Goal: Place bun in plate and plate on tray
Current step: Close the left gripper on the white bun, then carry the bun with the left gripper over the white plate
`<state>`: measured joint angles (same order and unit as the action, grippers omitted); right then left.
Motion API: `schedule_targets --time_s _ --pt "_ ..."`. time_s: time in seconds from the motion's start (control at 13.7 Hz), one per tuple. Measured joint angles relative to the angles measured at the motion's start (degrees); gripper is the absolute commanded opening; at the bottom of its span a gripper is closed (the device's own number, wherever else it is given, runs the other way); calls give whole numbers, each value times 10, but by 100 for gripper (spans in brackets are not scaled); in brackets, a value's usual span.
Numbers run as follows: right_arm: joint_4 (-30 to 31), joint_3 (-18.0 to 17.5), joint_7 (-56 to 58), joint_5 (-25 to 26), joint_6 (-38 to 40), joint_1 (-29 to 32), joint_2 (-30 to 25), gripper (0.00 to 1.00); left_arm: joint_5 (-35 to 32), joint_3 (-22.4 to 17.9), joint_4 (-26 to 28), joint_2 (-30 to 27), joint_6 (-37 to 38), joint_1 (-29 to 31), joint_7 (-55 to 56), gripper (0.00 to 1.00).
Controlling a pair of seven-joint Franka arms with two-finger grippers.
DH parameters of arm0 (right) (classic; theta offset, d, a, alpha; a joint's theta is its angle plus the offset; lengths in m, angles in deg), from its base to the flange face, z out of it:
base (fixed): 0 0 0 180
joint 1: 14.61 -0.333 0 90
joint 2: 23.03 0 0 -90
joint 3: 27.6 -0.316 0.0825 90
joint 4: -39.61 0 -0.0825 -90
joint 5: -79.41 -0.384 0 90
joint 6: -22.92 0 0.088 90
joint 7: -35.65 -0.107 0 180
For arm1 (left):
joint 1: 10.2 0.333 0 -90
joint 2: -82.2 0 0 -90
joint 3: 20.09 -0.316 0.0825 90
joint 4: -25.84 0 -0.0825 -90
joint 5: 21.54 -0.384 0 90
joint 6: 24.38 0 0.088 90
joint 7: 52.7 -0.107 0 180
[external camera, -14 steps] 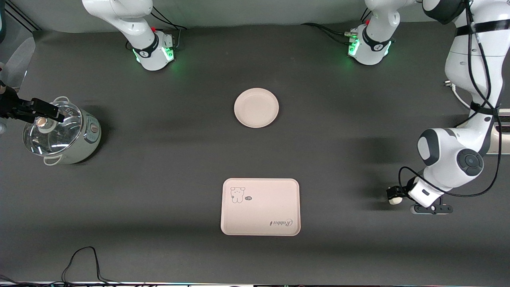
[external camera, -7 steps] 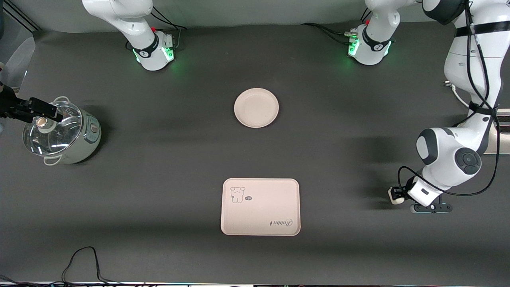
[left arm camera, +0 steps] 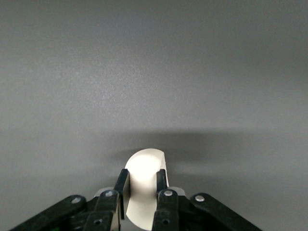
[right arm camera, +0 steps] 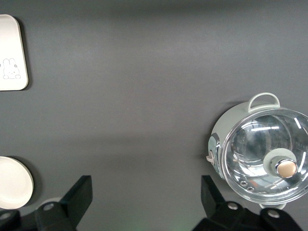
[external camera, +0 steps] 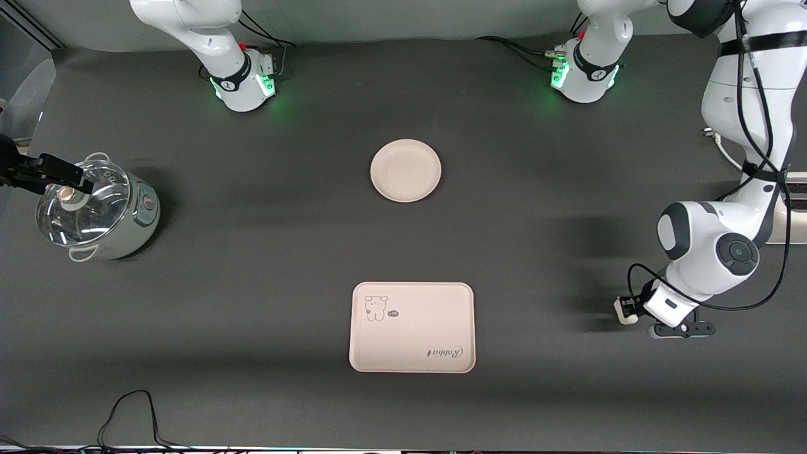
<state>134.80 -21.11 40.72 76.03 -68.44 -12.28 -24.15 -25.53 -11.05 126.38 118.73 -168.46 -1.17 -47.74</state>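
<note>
The off-white bun (external camera: 623, 314) sits low over the dark table at the left arm's end, beside the tray. My left gripper (external camera: 626, 308) is shut on it. In the left wrist view the bun (left arm camera: 144, 166) is pinched between both black fingers of the left gripper (left arm camera: 142, 182). The round cream plate (external camera: 405, 170) lies empty mid-table, farther from the front camera than the rectangular tray (external camera: 416, 315), which is empty too. My right gripper (external camera: 66, 176) hangs open over a pot at the right arm's end. In the right wrist view the right gripper (right arm camera: 147, 195) holds nothing.
A pale green pot with a glass lid (external camera: 94, 211) stands at the right arm's end, also seen as the pot (right arm camera: 260, 154) in the right wrist view. A black cable (external camera: 126, 410) loops near the table's front edge. Dark bare table lies between plate and tray.
My left gripper has closed on the bun, which was between open fingers a second ago. The right gripper has drifted slightly toward the table's end over the pot.
</note>
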Motion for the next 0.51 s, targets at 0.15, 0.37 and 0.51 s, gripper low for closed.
schedule_targets --time_s 0.15,0.37,0.51 --pt "0 0 0 0 -1 0 0 100 0 3 -7 -47 88 -21 56 27" --pt "0 1 0 0 -6 0 0 100 1 6 -17 -151 278 -80 151 27" --pt "0 3 0 0 -7 0 0 100 6 11 -21 -210 364 -129 220 27"
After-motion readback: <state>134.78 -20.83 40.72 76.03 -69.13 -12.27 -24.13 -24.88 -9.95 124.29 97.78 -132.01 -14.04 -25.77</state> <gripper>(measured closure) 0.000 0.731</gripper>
